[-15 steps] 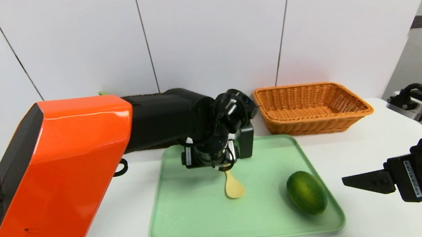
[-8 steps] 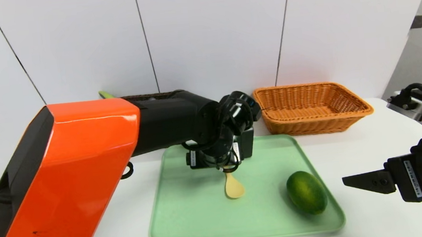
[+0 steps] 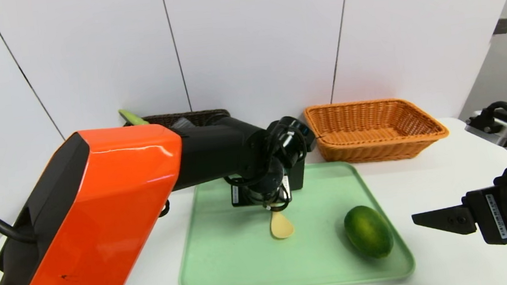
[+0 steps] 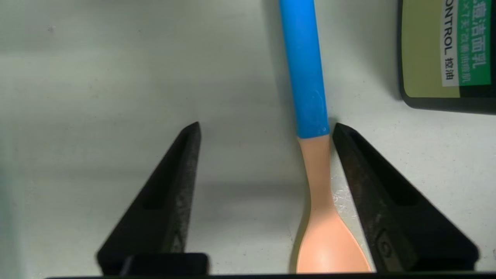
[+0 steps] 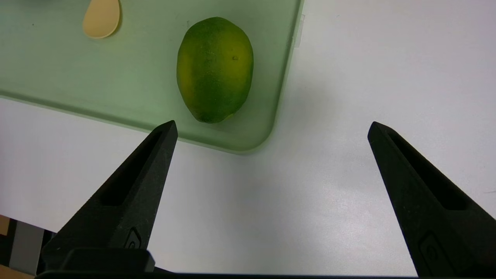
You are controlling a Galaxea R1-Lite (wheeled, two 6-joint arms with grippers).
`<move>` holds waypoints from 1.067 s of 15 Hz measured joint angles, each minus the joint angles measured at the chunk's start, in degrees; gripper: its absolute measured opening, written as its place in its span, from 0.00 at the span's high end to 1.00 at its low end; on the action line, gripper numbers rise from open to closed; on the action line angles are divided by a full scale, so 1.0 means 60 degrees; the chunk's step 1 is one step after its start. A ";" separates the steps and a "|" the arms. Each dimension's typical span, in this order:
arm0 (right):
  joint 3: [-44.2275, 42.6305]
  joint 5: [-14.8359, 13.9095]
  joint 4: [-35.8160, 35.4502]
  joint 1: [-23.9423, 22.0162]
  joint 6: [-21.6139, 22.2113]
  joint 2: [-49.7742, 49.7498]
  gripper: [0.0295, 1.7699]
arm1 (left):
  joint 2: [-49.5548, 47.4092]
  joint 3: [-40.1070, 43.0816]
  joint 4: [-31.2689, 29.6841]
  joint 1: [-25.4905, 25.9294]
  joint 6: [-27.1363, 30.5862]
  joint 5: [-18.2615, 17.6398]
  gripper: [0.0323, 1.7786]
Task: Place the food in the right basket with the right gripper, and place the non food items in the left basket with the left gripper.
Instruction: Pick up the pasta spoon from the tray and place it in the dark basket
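Observation:
A spoon (image 3: 281, 227) with a blue handle (image 4: 304, 69) and a yellow bowl lies on the green tray (image 3: 210, 277). My left gripper (image 4: 265, 128) stands open over the spoon's neck, one finger right beside it and the other well apart. In the head view the left gripper (image 3: 273, 207) points down at the spoon. A black pump bottle (image 4: 445, 50) stands just behind it. The green fruit (image 3: 368, 231) rests at the tray's near right corner. My right gripper (image 5: 272, 126) hovers open over the bare table to the fruit's (image 5: 215, 69) right.
The orange-tan right basket (image 3: 375, 128) stands at the back right. The dark left basket (image 3: 186, 118) sits behind my left arm, an olive-green brush handle (image 3: 132, 117) poking out of it. White table surrounds the tray (image 5: 58, 77).
My left arm has sunk and shifted right, bringing its gripper lower over the spoon and uncovering the dark basket's rim. The right arm, spoon and fruit have not moved.

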 joint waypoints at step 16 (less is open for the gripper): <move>0.0024 -0.0004 0.0010 -0.0043 0.0014 -0.0177 0.04 | -0.1130 0.0004 0.0955 0.0079 0.0262 0.0000 0.93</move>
